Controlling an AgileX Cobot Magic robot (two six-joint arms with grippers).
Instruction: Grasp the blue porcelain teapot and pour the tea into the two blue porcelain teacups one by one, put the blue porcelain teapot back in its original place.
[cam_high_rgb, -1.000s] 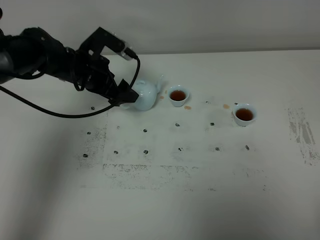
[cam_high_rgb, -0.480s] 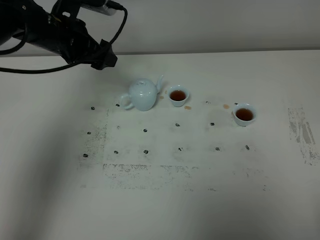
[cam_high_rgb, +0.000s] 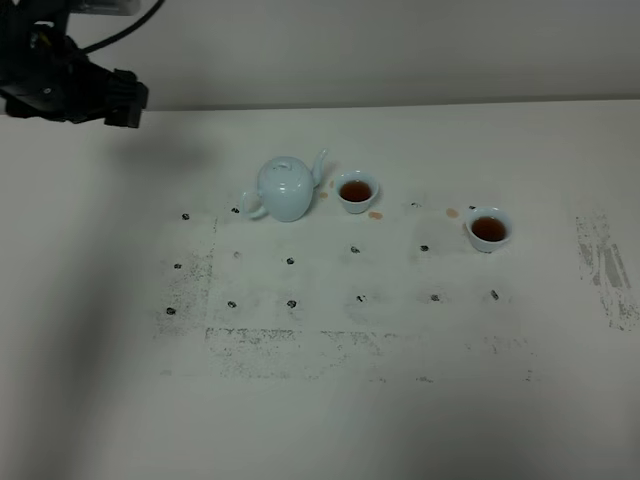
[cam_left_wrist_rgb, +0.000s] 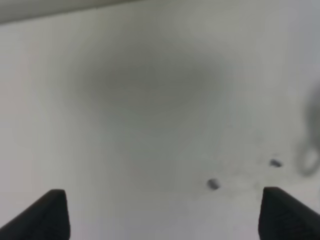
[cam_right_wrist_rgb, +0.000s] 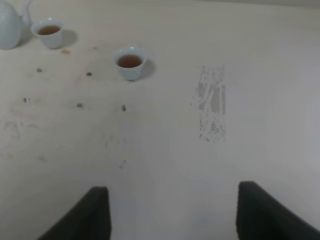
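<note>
The blue porcelain teapot (cam_high_rgb: 287, 188) stands upright on the table by itself, spout towards the nearer teacup. That teacup (cam_high_rgb: 357, 191) sits just right of the spout. The other teacup (cam_high_rgb: 488, 229) is farther right. Both hold brown tea. My left gripper (cam_high_rgb: 122, 102) hangs at the far back left, well away from the teapot. In the left wrist view it (cam_left_wrist_rgb: 165, 220) is open over bare table. My right gripper (cam_right_wrist_rgb: 172, 215) is open too, and its view shows the teapot (cam_right_wrist_rgb: 7, 27) and both teacups (cam_right_wrist_rgb: 49, 32) (cam_right_wrist_rgb: 130, 62) far off. The exterior view does not show the right gripper.
Small brown drips (cam_high_rgb: 375, 214) lie on the table by the nearer cup, and another spot (cam_high_rgb: 452, 212) by the farther one. Dark dots and scuffed patches (cam_high_rgb: 290, 340) mark the white table. A worn streak (cam_high_rgb: 605, 265) lies at the right.
My left gripper was at the teapot's handle a second ago. It has let go and drawn back up and to the far left. The teapot and both cups stay in place.
</note>
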